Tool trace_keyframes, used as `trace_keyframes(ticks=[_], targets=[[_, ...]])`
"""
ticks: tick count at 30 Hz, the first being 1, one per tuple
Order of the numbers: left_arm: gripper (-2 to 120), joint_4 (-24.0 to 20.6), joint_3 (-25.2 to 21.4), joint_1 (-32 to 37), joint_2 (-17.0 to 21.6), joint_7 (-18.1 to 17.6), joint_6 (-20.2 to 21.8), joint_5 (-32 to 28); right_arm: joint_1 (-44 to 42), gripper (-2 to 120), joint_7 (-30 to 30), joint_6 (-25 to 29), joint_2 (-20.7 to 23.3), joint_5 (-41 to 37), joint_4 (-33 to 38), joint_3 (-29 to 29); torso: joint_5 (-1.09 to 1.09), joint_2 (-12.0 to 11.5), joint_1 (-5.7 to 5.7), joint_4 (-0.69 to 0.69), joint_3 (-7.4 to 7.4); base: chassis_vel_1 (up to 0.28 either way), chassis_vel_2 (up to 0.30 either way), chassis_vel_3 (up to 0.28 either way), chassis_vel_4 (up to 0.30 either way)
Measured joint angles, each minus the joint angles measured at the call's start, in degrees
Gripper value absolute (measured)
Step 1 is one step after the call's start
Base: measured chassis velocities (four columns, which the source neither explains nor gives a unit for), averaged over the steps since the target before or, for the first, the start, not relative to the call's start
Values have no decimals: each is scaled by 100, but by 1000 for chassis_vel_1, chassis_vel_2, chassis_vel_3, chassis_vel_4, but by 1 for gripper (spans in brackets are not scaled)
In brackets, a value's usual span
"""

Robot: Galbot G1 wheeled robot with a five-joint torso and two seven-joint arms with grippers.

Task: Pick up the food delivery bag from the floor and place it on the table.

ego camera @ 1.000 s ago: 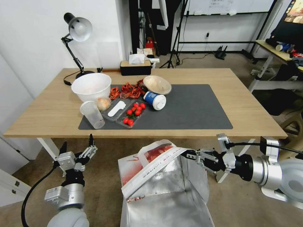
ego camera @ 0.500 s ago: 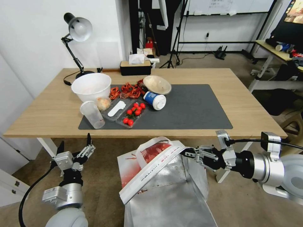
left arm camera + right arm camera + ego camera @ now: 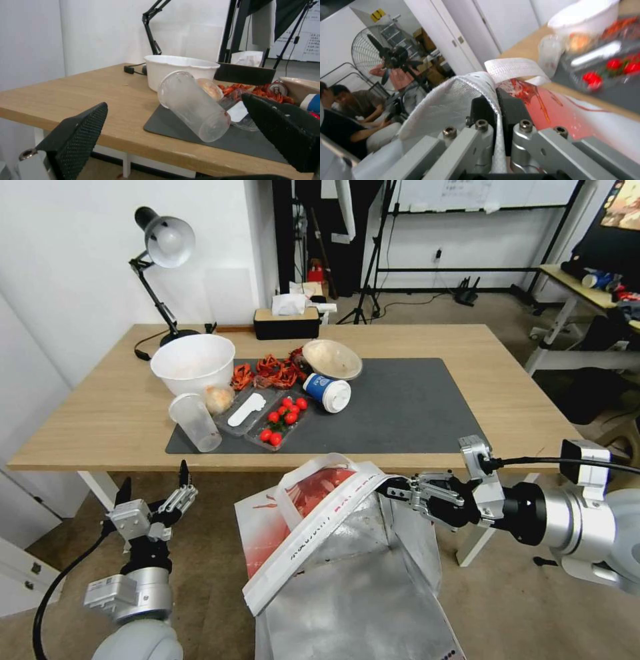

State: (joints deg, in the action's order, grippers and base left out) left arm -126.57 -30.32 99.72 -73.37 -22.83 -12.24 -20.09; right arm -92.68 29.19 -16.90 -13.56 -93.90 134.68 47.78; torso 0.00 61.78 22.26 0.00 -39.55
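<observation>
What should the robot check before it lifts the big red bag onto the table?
1. Grip: right gripper pinches the bag's foil-lined rim between its fingers. Ok.
2. Food delivery bag level: it tilts, foil mouth gaping. Not ok.
3. Bag off the floor: its bottom is out of sight. Cannot tell.
4. Landing spot: the dark mat is bare on the table's right half. Ok.
5. Left gripper: open, off to the bag's side. Ok.

The red-and-white food delivery bag point(image 3: 320, 553), its silver foil lining showing through the open, sagging mouth, hangs tilted just in front of the light-wood table point(image 3: 520, 400), one white strap handle point(image 3: 506, 71) looping up near that edge.
</observation>
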Motion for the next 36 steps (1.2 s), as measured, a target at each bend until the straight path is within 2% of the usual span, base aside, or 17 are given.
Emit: trace_keyframes(ticks=[11,18,21,28,36], targets=[[100,-14,0,20,5,-3,0,15,258,0,-68,-30,238,-719,-641,1007,0,-2,0,0,0,0,0,0,0],[100,-26,-1,11,12,-3,11,14,414,0,-343,32,292,-1178,-978,1378,0,-2,0,0,1,0,0,0,0],[100,-25,-7,20,12,-3,12,15,511,0,-657,141,308,-1423,-1114,1461,0,-2,0,0,1,0,0,0,0],[100,97,123,-129,103,-3,94,-7,628,0,-1937,477,220,-1947,-1288,1397,0,-2,-1,0,1,0,0,0,0],[100,294,292,-372,282,4,204,-133,897,0,-2695,674,27,-2129,-1476,1091,-1,-3,-1,-3,2,0,0,0,0]])
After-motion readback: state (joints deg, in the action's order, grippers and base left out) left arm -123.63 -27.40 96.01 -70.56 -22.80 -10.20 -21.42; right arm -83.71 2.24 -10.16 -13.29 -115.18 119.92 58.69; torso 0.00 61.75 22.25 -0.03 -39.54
